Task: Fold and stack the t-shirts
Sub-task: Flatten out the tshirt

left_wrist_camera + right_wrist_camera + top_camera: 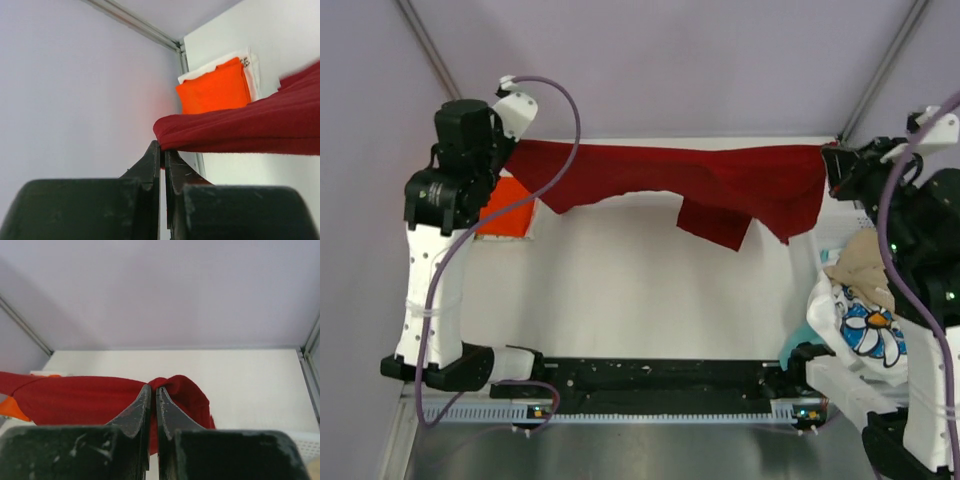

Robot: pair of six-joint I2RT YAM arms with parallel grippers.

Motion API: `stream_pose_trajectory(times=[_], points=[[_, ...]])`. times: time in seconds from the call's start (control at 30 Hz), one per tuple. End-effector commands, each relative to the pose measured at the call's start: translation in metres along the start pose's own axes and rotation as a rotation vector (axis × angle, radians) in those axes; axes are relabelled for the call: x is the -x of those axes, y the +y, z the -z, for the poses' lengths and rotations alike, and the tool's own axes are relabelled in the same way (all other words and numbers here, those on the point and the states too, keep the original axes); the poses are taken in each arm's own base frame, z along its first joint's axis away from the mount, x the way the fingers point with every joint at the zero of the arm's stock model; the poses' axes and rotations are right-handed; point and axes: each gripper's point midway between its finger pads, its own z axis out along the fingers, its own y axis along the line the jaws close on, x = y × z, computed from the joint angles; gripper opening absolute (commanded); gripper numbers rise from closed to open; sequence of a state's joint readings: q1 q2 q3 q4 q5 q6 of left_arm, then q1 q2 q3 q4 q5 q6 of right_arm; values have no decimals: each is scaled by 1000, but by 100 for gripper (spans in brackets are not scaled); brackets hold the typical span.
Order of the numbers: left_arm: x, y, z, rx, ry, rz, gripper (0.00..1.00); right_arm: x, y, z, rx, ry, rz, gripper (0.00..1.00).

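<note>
A large dark red t-shirt (670,180) hangs stretched along the far side of the table, sagging in the middle. My left gripper (512,150) is shut on its left end, and the cloth (240,130) bunches just past the closed tips (163,147). My right gripper (827,165) is shut on its right end (75,395), pinched at the tips (154,389). A folded orange-red t-shirt (508,208) (215,90) lies on a white folded one (252,65) at the far left corner. At the right, a beige t-shirt (865,265) and a white printed one (870,330) are heaped.
The white table (640,300) spreads under the hanging shirt. A white lattice basket (817,262) holds the heap at the right edge. A black rail (660,375) runs along the near edge between the arm bases. The lilac back wall stands just behind the shirt.
</note>
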State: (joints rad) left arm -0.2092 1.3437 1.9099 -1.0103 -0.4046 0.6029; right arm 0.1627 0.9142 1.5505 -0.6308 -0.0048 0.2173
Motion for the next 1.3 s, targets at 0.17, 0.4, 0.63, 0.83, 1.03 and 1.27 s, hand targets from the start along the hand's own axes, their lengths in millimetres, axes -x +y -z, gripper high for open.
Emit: stream_pose_trajectory(times=[0.17,0.4,0.63,0.83,1.03,1.27], points=[[-2,37,68,36,-44,34,0,60,32,56,138,-154,-35,0],[0,14,7,16,24,-21,0,12,33,-38,156,47,-90,0],[38,31,-84,211,33,-38,0,36,24,-166,117,29,-106,0],[91,108,-82,494,-165,144,0,123,15,-191,144,-183,-155,0],[105,107,-75,460,-240,103,0,159,3,-145,67,-293,-48,0],[74,59,-79,272,-201,19,0,76,-5,-120,55,-86,-31,0]])
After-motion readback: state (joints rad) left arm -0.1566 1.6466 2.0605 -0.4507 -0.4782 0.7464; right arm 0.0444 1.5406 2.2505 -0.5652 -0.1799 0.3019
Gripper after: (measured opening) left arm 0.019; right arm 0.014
